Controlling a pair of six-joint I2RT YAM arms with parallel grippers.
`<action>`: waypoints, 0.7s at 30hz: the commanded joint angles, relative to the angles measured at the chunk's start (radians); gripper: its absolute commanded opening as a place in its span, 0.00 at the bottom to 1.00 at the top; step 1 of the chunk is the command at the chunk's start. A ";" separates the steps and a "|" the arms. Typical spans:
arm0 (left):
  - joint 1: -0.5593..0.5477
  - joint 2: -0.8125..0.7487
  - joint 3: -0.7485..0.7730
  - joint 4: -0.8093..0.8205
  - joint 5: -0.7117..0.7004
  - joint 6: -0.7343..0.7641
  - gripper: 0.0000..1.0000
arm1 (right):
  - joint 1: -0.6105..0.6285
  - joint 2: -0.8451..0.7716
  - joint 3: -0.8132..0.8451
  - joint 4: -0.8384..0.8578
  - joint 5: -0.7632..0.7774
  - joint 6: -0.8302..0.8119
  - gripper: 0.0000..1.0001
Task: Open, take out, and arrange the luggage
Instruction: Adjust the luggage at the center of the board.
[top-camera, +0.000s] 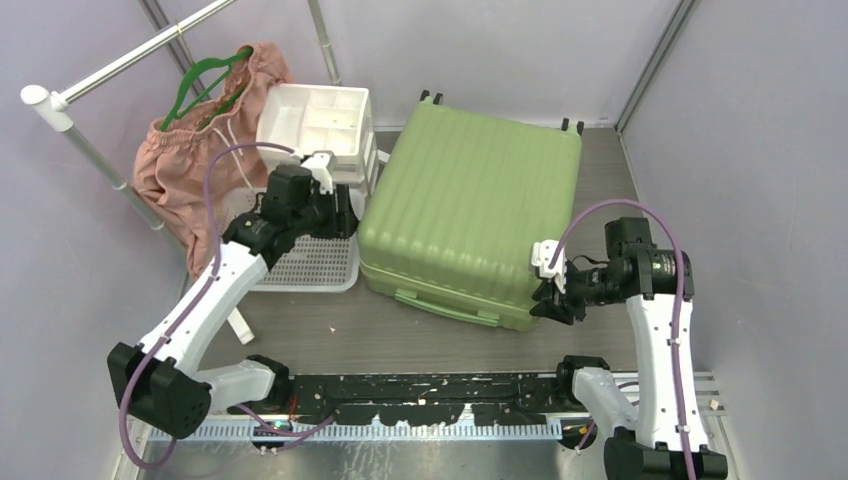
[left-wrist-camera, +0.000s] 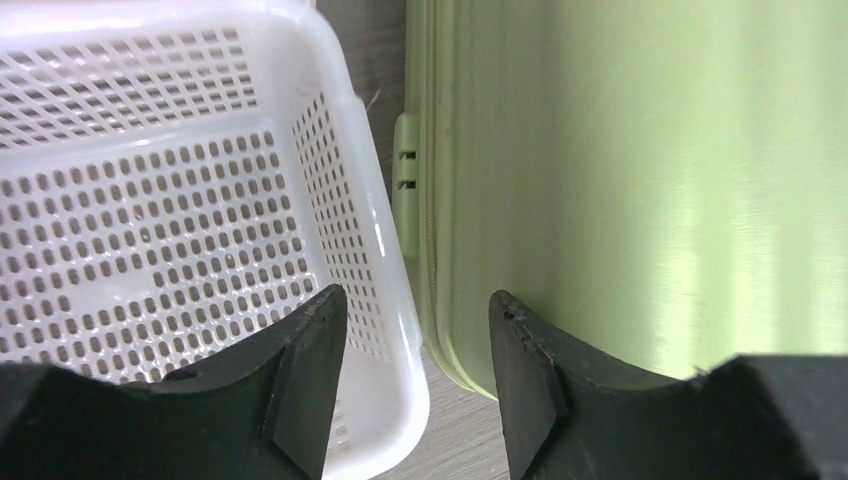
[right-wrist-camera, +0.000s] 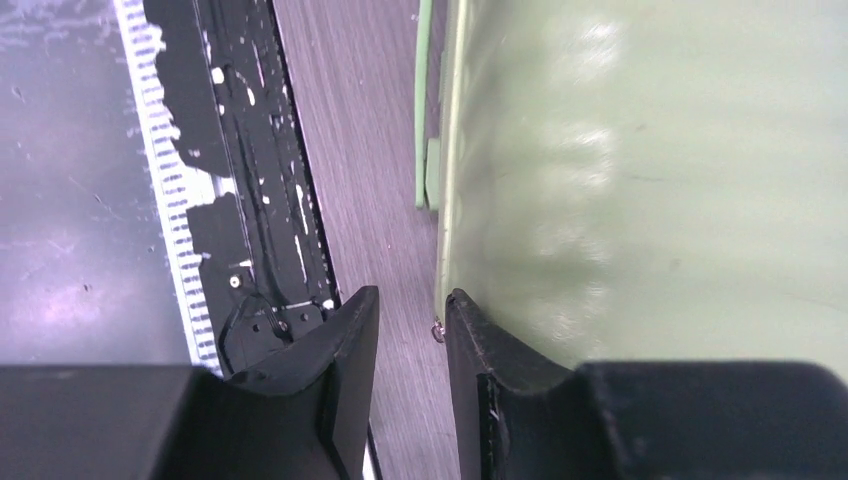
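The light-green ribbed suitcase (top-camera: 470, 200) lies flat and closed in the middle of the table, wheels at the far edge. My left gripper (top-camera: 345, 215) is open and empty at the suitcase's left side, over the gap between it and the white perforated basket (top-camera: 310, 262). In the left wrist view the gripper (left-wrist-camera: 416, 300) has the basket (left-wrist-camera: 150, 220) on its left and the suitcase wall (left-wrist-camera: 650, 180) on its right. My right gripper (top-camera: 545, 300) sits at the suitcase's near right corner. In the right wrist view it (right-wrist-camera: 412, 298) is narrowly open, with one finger against the shell (right-wrist-camera: 650, 180) and nothing between the jaws.
A white drawer unit (top-camera: 315, 120) stands behind the basket. A pink cloth on a green hanger (top-camera: 190, 150) hangs from the rail (top-camera: 110, 70) at the left. The suitcase handle (top-camera: 440, 305) faces the near edge. The black base rail (top-camera: 420, 385) runs along the front.
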 joint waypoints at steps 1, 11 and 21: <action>-0.005 -0.060 0.140 -0.104 -0.051 0.041 0.56 | 0.001 0.008 0.137 -0.127 -0.058 0.148 0.38; -0.003 -0.176 0.239 -0.224 0.057 0.025 0.47 | -0.040 0.109 0.319 0.488 0.081 0.981 0.51; -0.003 -0.339 0.009 -0.143 0.176 -0.100 0.21 | -0.225 0.473 0.503 0.978 0.205 1.611 0.82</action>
